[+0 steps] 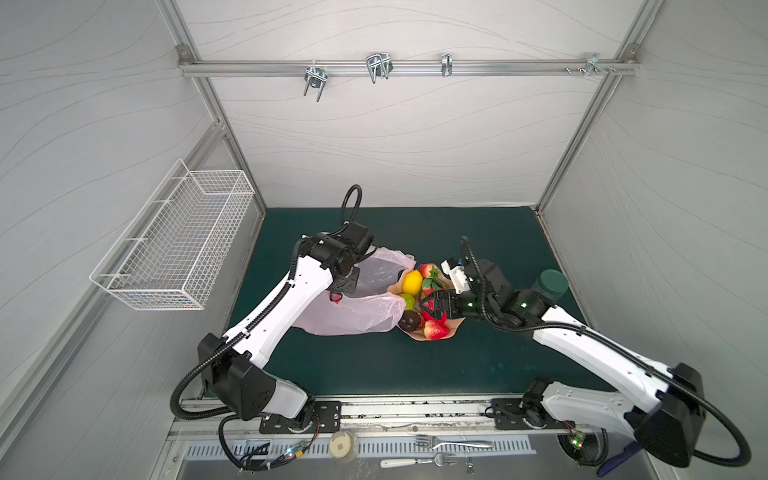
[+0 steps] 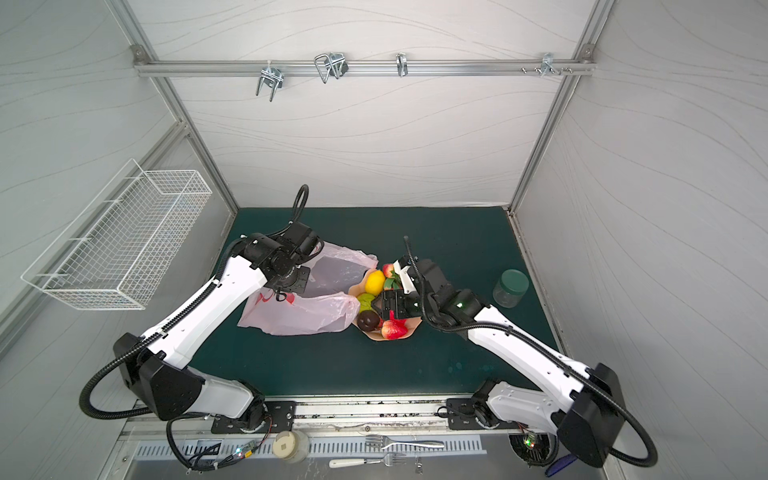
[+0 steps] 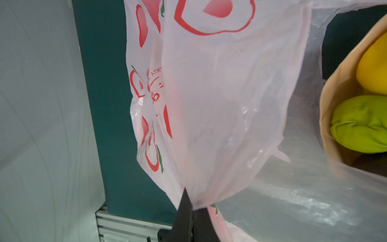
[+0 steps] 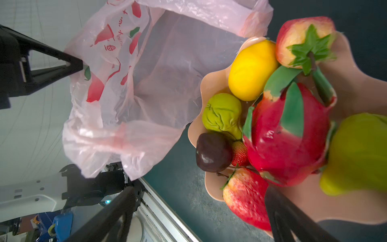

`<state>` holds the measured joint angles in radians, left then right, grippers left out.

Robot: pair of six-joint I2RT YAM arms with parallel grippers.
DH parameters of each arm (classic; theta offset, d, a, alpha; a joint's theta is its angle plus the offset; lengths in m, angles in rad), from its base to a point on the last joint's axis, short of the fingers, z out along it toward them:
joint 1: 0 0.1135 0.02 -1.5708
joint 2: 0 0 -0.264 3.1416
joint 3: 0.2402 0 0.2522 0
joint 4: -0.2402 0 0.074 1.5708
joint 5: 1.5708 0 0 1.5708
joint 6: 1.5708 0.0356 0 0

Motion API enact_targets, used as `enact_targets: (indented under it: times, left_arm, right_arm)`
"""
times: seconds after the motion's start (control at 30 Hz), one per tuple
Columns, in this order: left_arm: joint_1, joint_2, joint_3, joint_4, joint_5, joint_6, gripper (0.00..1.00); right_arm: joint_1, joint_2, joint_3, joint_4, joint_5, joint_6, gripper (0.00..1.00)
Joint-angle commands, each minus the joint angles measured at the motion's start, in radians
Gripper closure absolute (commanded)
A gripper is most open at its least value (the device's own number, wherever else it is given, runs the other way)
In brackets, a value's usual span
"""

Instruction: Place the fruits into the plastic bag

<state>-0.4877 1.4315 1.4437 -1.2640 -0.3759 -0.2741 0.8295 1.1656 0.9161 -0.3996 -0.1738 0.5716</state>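
The pale pink plastic bag lies left of the peach bowl, its mouth facing the bowl. My left gripper is shut on the bag's bunched rim and holds it up. In the bowl lie the fruits: a yellow lemon, green pear, dark purple fruit, dragon fruit, strawberries and a blurred green apple. My right gripper hangs open just over the bowl, one finger beside the dragon fruit, holding nothing.
A clear jar with a dark green lid stands right of the bowl behind my right arm. A white wire basket hangs on the left wall. Forks lie on the metal ledge in front of the green mat.
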Motion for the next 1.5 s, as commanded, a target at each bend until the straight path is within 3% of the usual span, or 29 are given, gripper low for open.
enact_targets:
  times: [0.0, 0.1, 0.17, 0.37, 0.5, 0.63, 0.8, 0.97, 1.1, 1.47]
  left_arm:
    - [0.04, -0.028, -0.034, 0.088, 0.085, 0.039, 1.0]
    - [0.085, -0.042, -0.051, 0.103, 0.138, 0.041, 1.0]
    - [0.112, -0.049, -0.061, 0.118, 0.177, 0.039, 1.0]
    - [0.172, -0.041, -0.079, 0.153, 0.256, 0.017, 1.0]
    - [0.193, -0.037, -0.077, 0.163, 0.288, -0.002, 1.0]
    - [0.211, -0.038, -0.081, 0.162, 0.32, -0.002, 1.0]
    - [0.224, -0.047, -0.101, 0.158, 0.36, -0.007, 1.0]
    - [0.233, -0.06, -0.119, 0.152, 0.406, -0.011, 1.0]
    - [0.236, -0.065, -0.117, 0.144, 0.436, -0.014, 1.0]
    - [0.236, -0.092, -0.151, 0.149, 0.498, -0.046, 1.0]
  right_arm:
    - [0.084, 0.092, 0.06, 0.113, -0.032, -0.048, 0.03]
    - [0.119, 0.196, 0.122, 0.1, 0.043, -0.02, 0.04]
    - [0.12, 0.232, 0.114, 0.189, 0.025, 0.0, 0.05]
    - [0.189, 0.38, 0.211, 0.183, -0.162, -0.125, 0.19]
    - [0.226, 0.425, 0.265, 0.116, -0.302, -0.229, 0.22]
    - [0.23, 0.451, 0.269, 0.096, -0.372, -0.26, 0.25]
    - [0.214, 0.43, 0.242, 0.079, -0.298, -0.217, 0.2]
    - [0.129, 0.357, 0.219, 0.029, -0.162, -0.118, 0.14]
    - [0.054, 0.321, 0.219, -0.054, -0.125, -0.079, 0.13]
    - [0.028, 0.368, 0.306, -0.349, -0.105, -0.218, 0.11]
